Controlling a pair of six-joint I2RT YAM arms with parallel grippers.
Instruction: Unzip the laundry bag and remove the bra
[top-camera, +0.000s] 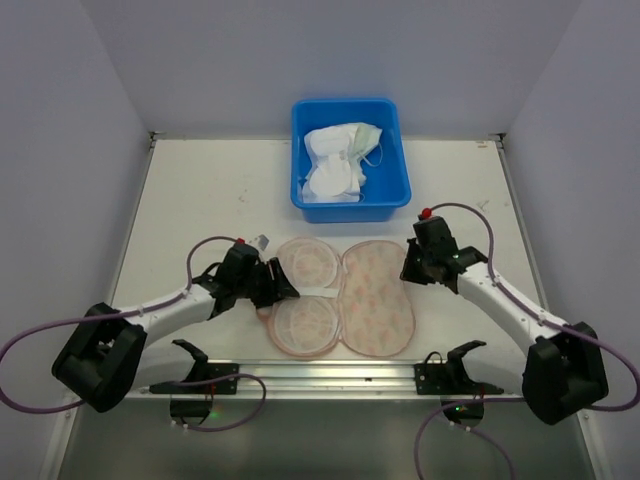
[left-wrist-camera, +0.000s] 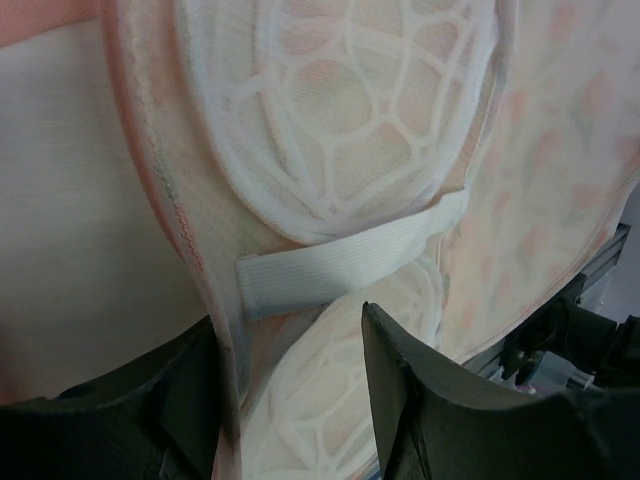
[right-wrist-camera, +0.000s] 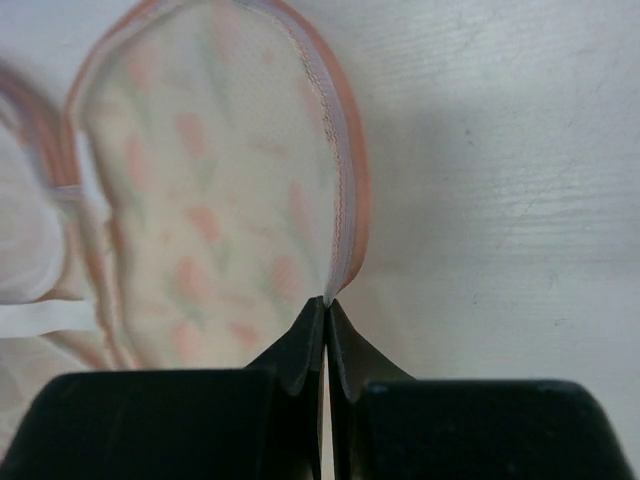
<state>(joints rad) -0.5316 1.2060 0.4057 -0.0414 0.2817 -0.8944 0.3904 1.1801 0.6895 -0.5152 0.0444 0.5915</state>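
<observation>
The laundry bag (top-camera: 375, 300) lies opened flat near the table's front edge. Its left half shows two white mesh cups (left-wrist-camera: 340, 100) crossed by a white elastic strap (left-wrist-camera: 340, 265); its right half shows printed cream fabric (right-wrist-camera: 200, 180). My left gripper (top-camera: 280, 285) is at the bag's left side. Its jaws (left-wrist-camera: 290, 330) stand apart astride the pink rim and the near mesh cup. My right gripper (top-camera: 407, 268) is at the bag's right rim, shut (right-wrist-camera: 327, 300) on the pink zip edging (right-wrist-camera: 345, 200). The bra (top-camera: 335, 160), white with pale green trim, lies in the blue tub.
The blue plastic tub (top-camera: 300, 190) stands at the back centre of the table. An aluminium rail (top-camera: 320, 375) with black clamps runs along the near edge, just in front of the bag. Grey walls close in both sides.
</observation>
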